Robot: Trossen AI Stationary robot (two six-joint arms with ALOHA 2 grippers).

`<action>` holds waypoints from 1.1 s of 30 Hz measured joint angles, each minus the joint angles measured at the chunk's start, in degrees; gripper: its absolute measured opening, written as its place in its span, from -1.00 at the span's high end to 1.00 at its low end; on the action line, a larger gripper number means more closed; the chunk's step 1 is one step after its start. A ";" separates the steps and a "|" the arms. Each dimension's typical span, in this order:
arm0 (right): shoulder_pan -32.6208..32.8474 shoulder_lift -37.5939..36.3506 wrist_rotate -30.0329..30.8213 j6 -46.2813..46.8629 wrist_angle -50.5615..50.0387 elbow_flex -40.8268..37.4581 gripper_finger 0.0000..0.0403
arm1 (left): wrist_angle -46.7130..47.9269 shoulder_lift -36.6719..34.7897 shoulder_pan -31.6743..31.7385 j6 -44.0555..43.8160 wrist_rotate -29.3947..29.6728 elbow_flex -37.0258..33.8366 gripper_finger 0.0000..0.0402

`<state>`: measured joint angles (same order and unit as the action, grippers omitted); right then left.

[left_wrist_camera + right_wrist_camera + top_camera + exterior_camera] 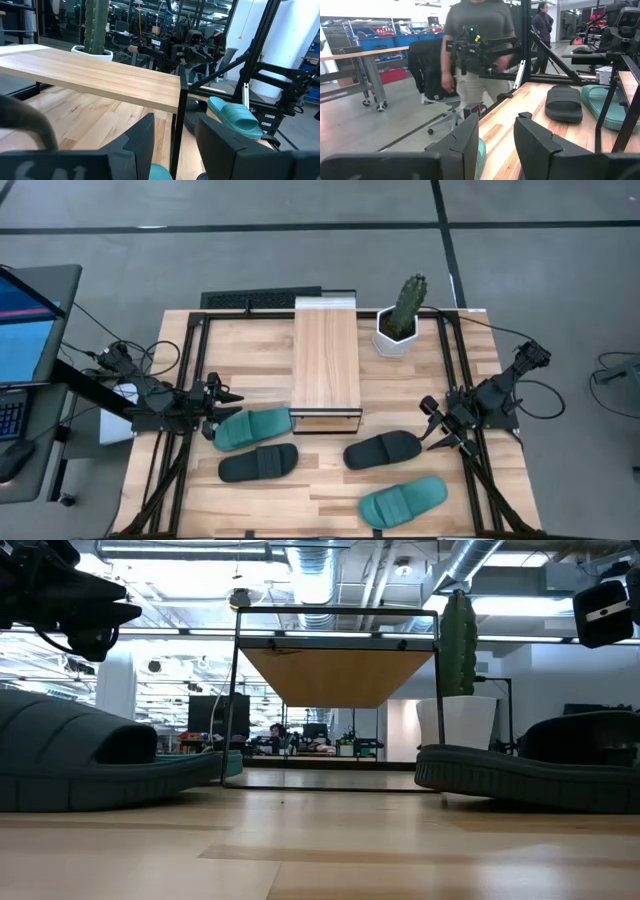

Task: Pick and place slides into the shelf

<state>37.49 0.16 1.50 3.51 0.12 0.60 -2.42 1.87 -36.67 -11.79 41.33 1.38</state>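
Observation:
The shelf [325, 365] stands mid-table, its light plank on a thin black frame. One teal slide [252, 428] and one black slide [258, 463] lie flat near its left front corner. Another black slide [382, 449] and another teal slide [403, 501] lie to the right front. My left gripper [226, 406] hovers open just left of the first teal slide, its fingers pointing right; the left wrist view shows the gripper [175, 120] facing the shelf leg. My right gripper [440, 430] is open, right of the second black slide; its wrist view [496, 120] shows the gap.
A potted cactus [402, 318] in a white pot stands right of the shelf's far end. Black frame rails [190, 370] run along both table sides. A laptop [25, 320] sits off the left edge. People [475, 55] stand beyond the table's left side in the right wrist view.

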 joint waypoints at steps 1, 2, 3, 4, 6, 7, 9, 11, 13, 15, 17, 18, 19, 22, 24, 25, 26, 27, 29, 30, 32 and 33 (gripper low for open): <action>0.00 -0.02 0.01 0.01 -0.02 0.01 0.44 | 0.00 0.00 -0.01 0.00 0.01 -0.01 0.36; -0.02 -0.02 0.02 0.02 -0.02 0.00 0.44 | -0.01 -0.01 -0.01 0.00 0.01 0.01 0.36; 0.00 -0.02 0.00 0.00 0.00 0.00 0.44 | -0.02 0.00 0.00 0.00 0.01 -0.01 0.36; 0.00 -0.02 0.01 0.00 -0.01 0.01 0.44 | -0.02 0.00 0.00 0.00 0.01 -0.01 0.36; -0.02 -0.02 0.02 0.01 -0.02 0.01 0.44 | 0.00 0.00 -0.02 0.00 -0.01 -0.01 0.36; -0.02 -0.02 0.01 0.02 -0.01 0.00 0.44 | 0.00 0.00 -0.01 0.00 0.00 0.01 0.36; -0.02 -0.02 0.02 0.02 -0.02 0.02 0.44 | 0.00 -0.01 -0.01 0.00 0.00 -0.01 0.36; -0.02 -0.01 0.02 0.02 0.00 0.00 0.44 | -0.01 0.00 -0.01 0.00 0.00 0.00 0.36; -0.01 -0.02 0.01 0.01 0.00 0.00 0.44 | 0.00 -0.01 0.00 0.00 0.01 -0.01 0.36; 0.00 -0.02 0.00 0.00 0.00 0.00 0.44 | -0.02 0.00 -0.02 0.00 0.01 -0.01 0.36; -0.02 0.00 0.02 0.00 -0.02 0.00 0.44 | 0.00 0.00 -0.02 0.00 0.01 -0.01 0.36; -0.02 -0.02 0.00 0.00 0.00 0.00 0.44 | -0.01 0.00 -0.01 0.00 0.00 0.01 0.36; -0.01 -0.01 0.00 0.01 -0.01 0.01 0.44 | -0.01 0.00 -0.01 0.00 -0.01 0.00 0.36; -0.01 0.00 0.01 0.00 -0.02 0.02 0.44 | -0.33 0.00 -0.02 -0.07 -0.01 -0.02 0.36; 0.00 -0.02 0.02 0.00 0.00 0.00 0.44 | -1.26 -0.01 -0.01 -0.12 -0.01 -0.13 0.36; 0.00 0.00 0.02 0.00 0.00 0.00 0.44 | -2.18 0.00 0.00 -0.27 -0.01 -0.28 0.36; 0.00 -0.01 0.00 0.02 0.00 0.00 0.44 | -3.11 0.00 -0.01 -0.34 -0.03 -0.32 0.36; 0.00 -0.01 0.00 0.01 0.00 0.01 0.44 | -3.92 -0.01 -0.02 -0.37 -0.04 -0.29 0.36; -0.01 -0.02 0.02 0.01 -0.01 0.01 0.44 | -3.97 -0.02 0.00 -0.39 -0.03 -0.25 0.36; -0.01 0.00 0.02 0.01 -0.01 0.00 0.44 | -3.55 -0.02 -0.02 -0.38 -0.03 -0.25 0.36; -0.02 0.00 0.02 0.00 -0.02 0.00 0.44 | -2.86 -0.02 -0.02 -0.39 -0.03 -0.25 0.36; -0.02 -0.02 0.02 0.00 -0.01 0.00 0.44 | -2.74 -0.02 -0.01 -0.48 -0.04 -0.25 0.36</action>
<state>37.47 0.14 1.52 3.51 0.11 0.60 -5.15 1.85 -36.68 -12.28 41.29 1.13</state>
